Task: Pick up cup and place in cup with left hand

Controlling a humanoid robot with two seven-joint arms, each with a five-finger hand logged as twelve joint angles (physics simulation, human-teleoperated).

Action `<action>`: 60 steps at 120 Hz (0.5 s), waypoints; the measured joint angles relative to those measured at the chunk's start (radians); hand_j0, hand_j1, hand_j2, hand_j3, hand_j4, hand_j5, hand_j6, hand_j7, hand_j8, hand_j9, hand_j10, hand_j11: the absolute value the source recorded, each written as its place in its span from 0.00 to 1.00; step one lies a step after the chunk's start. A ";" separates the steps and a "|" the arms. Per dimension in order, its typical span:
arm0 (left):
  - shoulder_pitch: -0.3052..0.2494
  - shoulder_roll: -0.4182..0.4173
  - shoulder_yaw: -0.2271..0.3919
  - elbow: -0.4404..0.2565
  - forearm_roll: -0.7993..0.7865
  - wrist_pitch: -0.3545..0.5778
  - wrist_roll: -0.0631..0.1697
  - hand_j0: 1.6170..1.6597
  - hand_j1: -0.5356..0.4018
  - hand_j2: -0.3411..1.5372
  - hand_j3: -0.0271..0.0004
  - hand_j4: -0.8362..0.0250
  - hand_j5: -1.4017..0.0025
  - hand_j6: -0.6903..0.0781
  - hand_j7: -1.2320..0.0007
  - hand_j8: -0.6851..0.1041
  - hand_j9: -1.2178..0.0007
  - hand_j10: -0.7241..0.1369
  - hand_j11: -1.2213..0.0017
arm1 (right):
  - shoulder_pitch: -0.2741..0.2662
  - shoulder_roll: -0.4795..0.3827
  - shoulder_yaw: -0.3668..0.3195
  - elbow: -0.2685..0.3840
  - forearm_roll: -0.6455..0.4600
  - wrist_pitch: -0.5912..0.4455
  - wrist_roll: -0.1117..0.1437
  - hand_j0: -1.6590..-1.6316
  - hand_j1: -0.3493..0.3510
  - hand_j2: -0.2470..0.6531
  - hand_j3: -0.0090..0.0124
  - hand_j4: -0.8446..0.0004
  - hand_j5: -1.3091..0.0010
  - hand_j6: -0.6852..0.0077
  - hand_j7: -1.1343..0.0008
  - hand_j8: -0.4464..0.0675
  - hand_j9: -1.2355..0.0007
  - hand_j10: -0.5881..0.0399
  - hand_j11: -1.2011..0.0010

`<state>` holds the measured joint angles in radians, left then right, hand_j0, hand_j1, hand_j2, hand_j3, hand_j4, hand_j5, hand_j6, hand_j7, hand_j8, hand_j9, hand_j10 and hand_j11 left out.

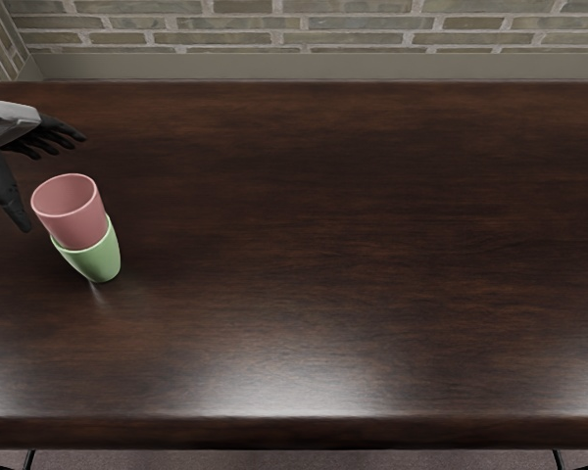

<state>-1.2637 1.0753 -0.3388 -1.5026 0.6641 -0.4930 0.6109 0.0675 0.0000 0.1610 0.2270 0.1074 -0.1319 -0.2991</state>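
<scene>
Head view: left hand (18, 125) at left edge of table (323, 196), open wide, nothing in grasp. Thumb points down toward the near side, the other fingers stretch out to the right, slightly spread and a bit bent. Hand is just beside the pink cup (75, 228), thumb to its left, fingers past its far rim, a gap visible to both. Pink cup is in the green cup (100, 259), mouth up, lower part down inside, upper part sticking well out above the green rim. Green cup stands on the table, left side, base toward the viewer. Stack leans to upper left in view; can't tell if that's real tilt or just the camera angle. Table is dark brown wood grain, glare along the near edge, faint reflection below the green cup. Brick wall (274, 22) behind, plain baseboard (323, 66) under it.
</scene>
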 joint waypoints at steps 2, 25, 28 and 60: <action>0.000 0.000 0.000 0.001 0.000 0.000 0.000 0.96 0.80 0.20 0.99 0.83 0.89 0.74 0.87 0.72 0.87 0.70 0.87 | 0.000 0.000 0.000 0.000 0.000 0.000 0.000 0.04 0.05 0.27 0.42 0.96 0.97 0.95 0.97 0.81 0.97 0.89 0.97; 0.001 0.000 0.000 0.006 -0.004 0.000 0.000 0.96 0.81 0.20 0.99 0.84 0.90 0.75 0.89 0.73 0.88 0.71 0.88 | 0.000 0.000 0.000 0.000 0.000 0.000 -0.001 0.04 0.05 0.27 0.42 0.96 0.97 0.95 0.97 0.81 0.97 0.89 0.97; 0.001 0.000 0.000 0.006 -0.005 0.002 0.000 0.96 0.81 0.20 0.99 0.84 0.90 0.75 0.89 0.73 0.89 0.71 0.89 | 0.000 0.000 -0.001 0.000 0.000 0.000 -0.001 0.04 0.05 0.27 0.42 0.96 0.97 0.95 0.97 0.81 0.97 0.89 0.97; 0.001 0.004 0.000 0.007 -0.008 0.014 0.000 0.96 0.82 0.19 0.99 0.85 0.91 0.76 0.89 0.73 0.89 0.72 0.89 | 0.000 0.000 -0.001 0.000 0.000 0.000 -0.002 0.04 0.05 0.27 0.42 0.96 0.97 0.95 0.97 0.81 0.97 0.89 0.97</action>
<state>-1.2628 1.0794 -0.3388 -1.4959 0.6565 -0.4790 0.6109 0.0675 0.0000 0.1602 0.2270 0.1074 -0.1319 -0.3008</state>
